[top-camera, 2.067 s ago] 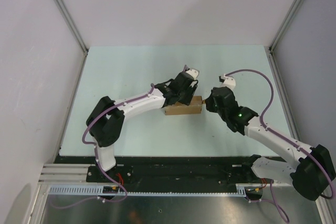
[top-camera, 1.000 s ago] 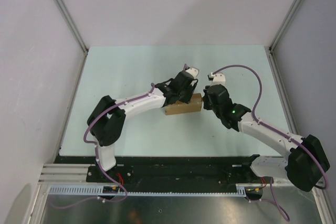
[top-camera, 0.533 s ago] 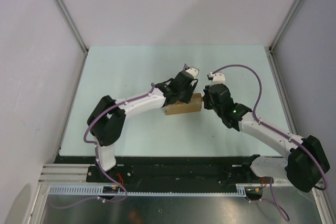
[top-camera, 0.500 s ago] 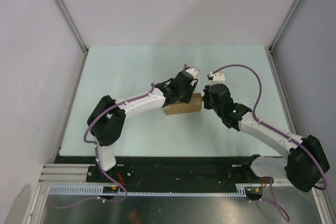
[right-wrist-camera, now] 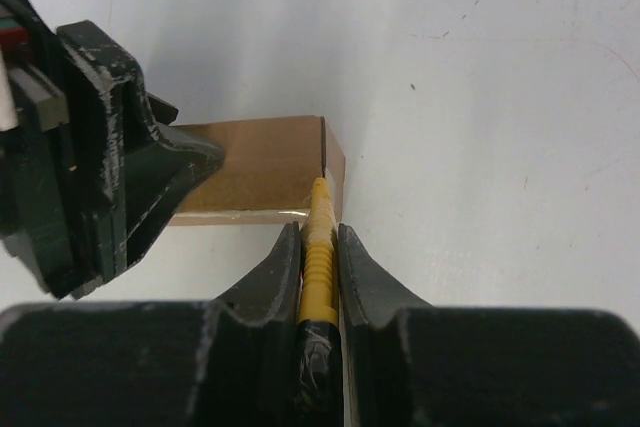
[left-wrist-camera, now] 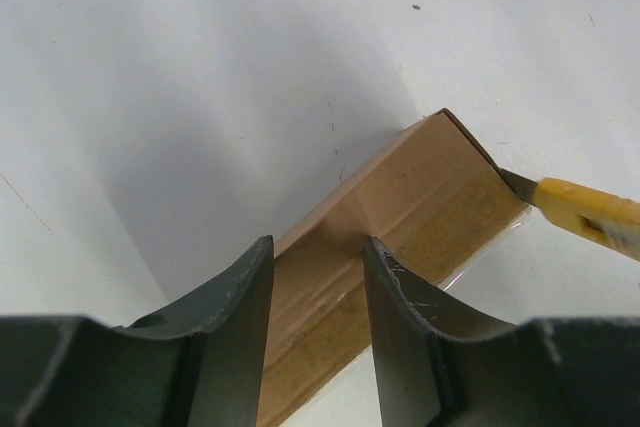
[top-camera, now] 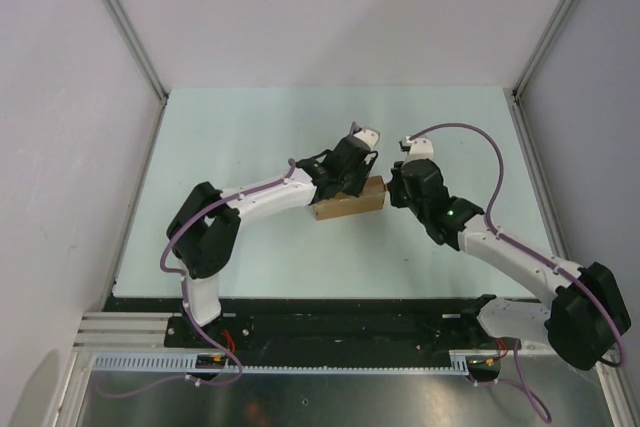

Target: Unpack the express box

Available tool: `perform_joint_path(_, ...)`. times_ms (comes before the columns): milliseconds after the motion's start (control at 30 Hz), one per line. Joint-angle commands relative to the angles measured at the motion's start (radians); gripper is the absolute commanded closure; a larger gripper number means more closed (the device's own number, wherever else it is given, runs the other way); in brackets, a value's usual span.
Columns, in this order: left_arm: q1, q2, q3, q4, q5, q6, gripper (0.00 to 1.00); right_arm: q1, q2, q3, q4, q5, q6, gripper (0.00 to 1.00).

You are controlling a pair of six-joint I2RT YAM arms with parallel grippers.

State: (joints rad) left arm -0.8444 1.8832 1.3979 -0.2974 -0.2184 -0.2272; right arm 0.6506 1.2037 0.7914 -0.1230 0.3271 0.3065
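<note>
The express box (top-camera: pixel 345 209) lies on the table right between the two grippers. The left gripper (left-wrist-camera: pixel 316 252) has it pinched across its narrow width, one dark finger pressed on each long side, and about half of the carton runs out ahead of the fingertips. At that far end, the corner farthest from the left gripper meets the blade tip of the yellow utility knife (right-wrist-camera: pixel 318 277), right against the cardboard edge. The right gripper (right-wrist-camera: pixel 317 235) is clamped tight on the knife's handle, with the blade pointing straight forward from its fingers at the box end just ahead. A shiny clear strip (left-wrist-camera: pixel 480 259) glints along the box edge beside the blade. The pale green table (top-camera: pixel 250 127) spreads out around both arms.
</note>
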Motion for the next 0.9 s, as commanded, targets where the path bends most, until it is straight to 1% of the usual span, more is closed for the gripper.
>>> perform_joint_path(0, -0.005, 0.111, -0.063, -0.193, 0.007, 0.000, 0.56, 0.003, -0.114, -0.004, -0.053, -0.057, 0.017, 1.00)
perform_joint_path(67, -0.005, 0.111, -0.065, -0.192, 0.010, -0.001, 0.56, -0.003, -0.160, -0.004, -0.053, -0.056, 0.014, 1.00)
perform_joint_path(167, -0.005, 0.113, -0.062, -0.192, 0.007, -0.001, 0.55, -0.022, -0.185, -0.003, -0.061, -0.074, 0.017, 1.00)
perform_joint_path(300, -0.005, 0.106, -0.057, -0.194, 0.007, -0.001, 0.55, -0.025, -0.173, 0.005, -0.069, -0.085, 0.023, 1.00)
perform_joint_path(433, -0.005, 0.067, -0.040, -0.195, 0.016, 0.000, 0.54, -0.025, -0.170, 0.005, -0.081, -0.095, 0.037, 1.00)
perform_joint_path(533, -0.005, 0.016, -0.005, -0.194, 0.046, 0.005, 0.50, -0.023, -0.164, 0.003, -0.118, -0.134, 0.052, 1.00)
perform_joint_path(667, -0.004, -0.048, 0.081, -0.193, 0.082, 0.015, 0.42, -0.003, -0.151, -0.020, -0.142, -0.224, 0.060, 1.00)
perform_joint_path(833, 0.011, -0.105, 0.145, -0.192, 0.085, 0.014, 0.37, 0.023, -0.150, -0.069, -0.126, -0.243, 0.109, 1.00)
perform_joint_path(867, 0.018, -0.111, 0.153, -0.193, 0.085, 0.008, 0.34, 0.026, -0.145, -0.073, -0.115, -0.237, 0.121, 1.00)
